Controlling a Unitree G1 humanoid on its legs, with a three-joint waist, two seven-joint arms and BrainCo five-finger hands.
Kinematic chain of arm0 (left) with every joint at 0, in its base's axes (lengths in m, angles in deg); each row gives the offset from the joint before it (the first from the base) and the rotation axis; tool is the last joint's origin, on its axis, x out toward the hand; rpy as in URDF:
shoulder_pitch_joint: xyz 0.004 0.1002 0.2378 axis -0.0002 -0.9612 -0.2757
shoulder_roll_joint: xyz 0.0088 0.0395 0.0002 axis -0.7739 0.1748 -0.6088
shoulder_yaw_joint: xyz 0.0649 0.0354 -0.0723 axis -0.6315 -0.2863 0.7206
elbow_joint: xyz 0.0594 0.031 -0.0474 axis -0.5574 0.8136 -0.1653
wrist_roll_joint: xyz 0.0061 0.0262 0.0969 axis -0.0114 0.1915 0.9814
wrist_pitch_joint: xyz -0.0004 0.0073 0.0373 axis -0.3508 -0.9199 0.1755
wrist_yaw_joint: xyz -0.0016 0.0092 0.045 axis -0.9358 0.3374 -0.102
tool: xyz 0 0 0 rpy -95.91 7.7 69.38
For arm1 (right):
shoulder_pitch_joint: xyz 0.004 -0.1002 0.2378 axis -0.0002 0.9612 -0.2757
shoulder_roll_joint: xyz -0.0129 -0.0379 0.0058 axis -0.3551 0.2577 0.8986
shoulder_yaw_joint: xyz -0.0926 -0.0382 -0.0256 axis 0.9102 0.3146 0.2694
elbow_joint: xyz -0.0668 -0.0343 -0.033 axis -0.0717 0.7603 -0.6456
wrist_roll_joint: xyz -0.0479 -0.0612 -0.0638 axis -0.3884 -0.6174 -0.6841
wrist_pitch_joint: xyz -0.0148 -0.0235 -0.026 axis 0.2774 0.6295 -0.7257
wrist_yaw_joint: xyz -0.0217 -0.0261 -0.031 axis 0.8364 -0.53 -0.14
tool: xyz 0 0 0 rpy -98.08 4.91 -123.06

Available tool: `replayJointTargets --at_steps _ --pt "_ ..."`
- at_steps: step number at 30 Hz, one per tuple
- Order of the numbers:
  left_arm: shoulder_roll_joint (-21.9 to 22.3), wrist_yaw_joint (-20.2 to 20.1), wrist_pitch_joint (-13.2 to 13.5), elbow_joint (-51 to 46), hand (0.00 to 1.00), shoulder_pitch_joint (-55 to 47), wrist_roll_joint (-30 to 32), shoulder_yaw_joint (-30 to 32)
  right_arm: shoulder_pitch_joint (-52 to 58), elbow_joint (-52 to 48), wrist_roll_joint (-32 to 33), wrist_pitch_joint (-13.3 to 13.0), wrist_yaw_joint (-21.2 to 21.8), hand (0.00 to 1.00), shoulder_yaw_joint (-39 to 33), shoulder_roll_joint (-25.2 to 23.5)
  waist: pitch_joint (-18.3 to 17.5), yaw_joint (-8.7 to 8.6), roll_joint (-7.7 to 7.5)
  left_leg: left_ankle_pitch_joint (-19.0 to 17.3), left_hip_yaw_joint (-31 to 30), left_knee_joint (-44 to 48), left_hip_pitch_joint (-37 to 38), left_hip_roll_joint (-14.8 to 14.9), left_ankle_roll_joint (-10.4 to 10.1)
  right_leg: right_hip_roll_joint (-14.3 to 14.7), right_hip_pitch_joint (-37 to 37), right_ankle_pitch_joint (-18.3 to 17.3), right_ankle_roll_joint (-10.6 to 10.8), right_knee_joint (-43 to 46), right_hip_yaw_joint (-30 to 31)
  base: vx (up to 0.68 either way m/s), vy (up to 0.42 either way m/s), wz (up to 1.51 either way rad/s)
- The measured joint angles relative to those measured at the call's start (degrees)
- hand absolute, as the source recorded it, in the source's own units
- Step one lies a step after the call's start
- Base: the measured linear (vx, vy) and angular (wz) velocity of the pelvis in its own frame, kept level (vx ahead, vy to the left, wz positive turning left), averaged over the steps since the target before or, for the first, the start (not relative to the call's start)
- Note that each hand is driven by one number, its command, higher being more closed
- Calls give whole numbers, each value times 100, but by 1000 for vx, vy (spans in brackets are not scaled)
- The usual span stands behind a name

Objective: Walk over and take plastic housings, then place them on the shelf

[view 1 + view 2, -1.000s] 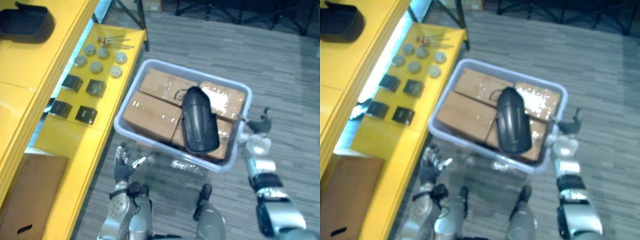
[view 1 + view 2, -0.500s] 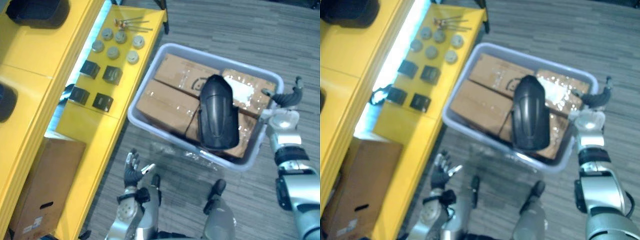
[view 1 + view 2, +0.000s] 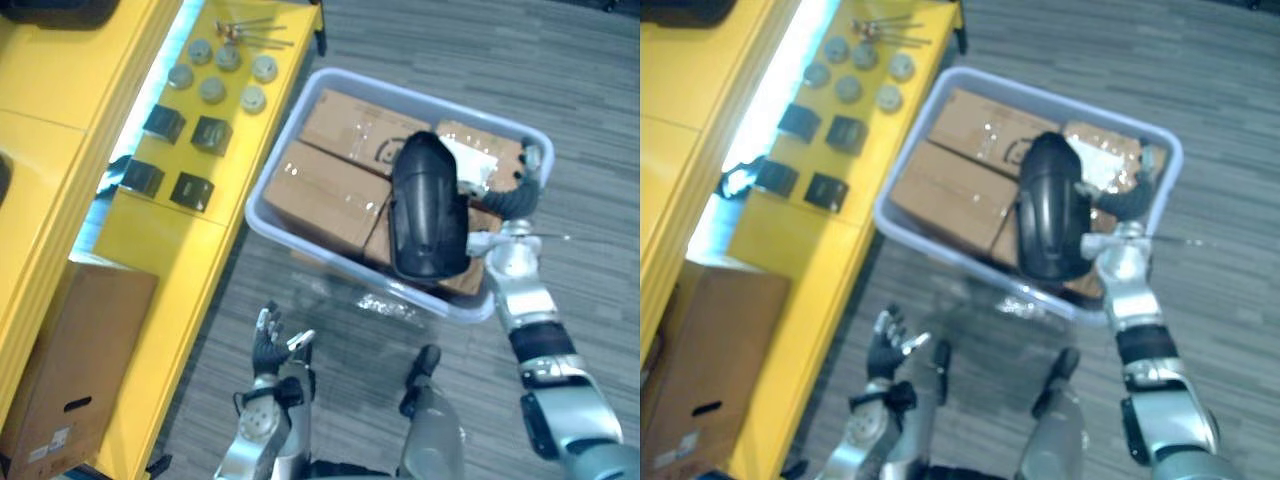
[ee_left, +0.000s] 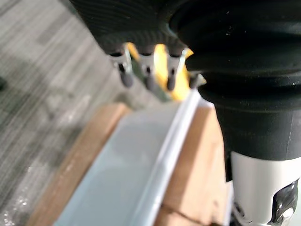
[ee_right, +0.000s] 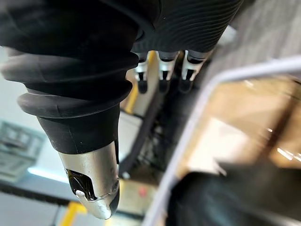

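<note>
Now, left eye view: your black plastic housing [image 3: 428, 207] lies lengthwise on top of the cardboard boxes [image 3: 325, 190] that fill the pale grey bin [image 3: 263, 190]. The bin sits on the grey floor [image 3: 560, 80], just beside the yellow shelf [image 3: 60, 140]. The shelf's lower tier carries round grey discs [image 3: 212, 90] and four black square blocks [image 3: 163, 123]. A larger brown carton [image 3: 70, 360] stands by the shelf at the robot's left. Your right robot hand [image 3: 520, 188] is at the bin's right rim, just beside the housing; contact with the housing cannot be told here. Your left robot hand [image 3: 270, 345] is low over the floor, apart from the bin, fingers spread, holding nothing.

Right eye view: same layout. The housing rests on the boxes inside the bin, with the right robot hand at the rim next to it.

Left wrist view: fingers [image 4: 148, 77] point straight out beside the ribbed cover, nothing in them. Past them you see the bin's pale rim and brown cardboard.

Right wrist view: fingers [image 5: 162, 77] are extended and loose, thumb [image 5: 94, 188] apart, nothing grasped. The bin's rim runs past the fingertips, with the dark housing and a box inside it
</note>
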Motion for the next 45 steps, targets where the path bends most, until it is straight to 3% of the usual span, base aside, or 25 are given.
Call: replayJointTargets --at_steps 5,12,19,20,24,31,41,45 --pt "2 72 0 106 0 50 12 -11 -14 19 -10 80 0 0 98 -40 0 -30 0 12 27 -2 -19 -5 -9 -5 -41 23 -2 -20 15 34 29 -3" --pt "12 230 -2 313 0 93 10 -69 -412 893 -114 383 -324 0 138 -4 -1 -46 3 122 25 -96 -123 -54 -2 -56 -169 33 -12 -8 -3 -3 6 2" --pt "107 247 -6 320 0 117 7 -178 -648 1418 -58 704 -148 0 130 186 -11 -45 20 144 14 -96 -181 -59 -9 -60 -220 55 -24 3 -4 -19 7 1" --pt "115 247 -11 326 0 149 6 -224 -692 1574 20 819 19 100 125 266 -13 -41 31 148 5 -90 -216 -64 -2 -64 -240 62 -24 3 -15 -28 20 5" --pt "122 247 -18 340 0 209 -6 -243 -825 1923 13 954 437 100 125 372 0 -37 72 151 -2 -74 -216 -76 1 -76 -238 65 -23 22 -18 -7 15 1" --pt "149 233 -3 401 0 273 -18 -248 -1518 2940 -123 1004 967 100 473 1214 -36 37 472 198 -103 -51 -284 -154 47 -164 -215 66 -17 67 -143 -26 34 9" --pt "148 153 46 528 0 269 -191 -476 -1823 3535 -509 1067 1098 100 926 1409 -140 193 623 329 -199 -135 -317 -161 23 -170 -207 75 -30 67 -261 -5 2 5" --pt "147 -21 197 514 0 270 -401 -502 -1960 3594 -747 917 1189 100 1232 1407 -209 201 723 430 -202 -246 -293 -165 16 -180 -204 86 -48 66 -290 -13 15 5"
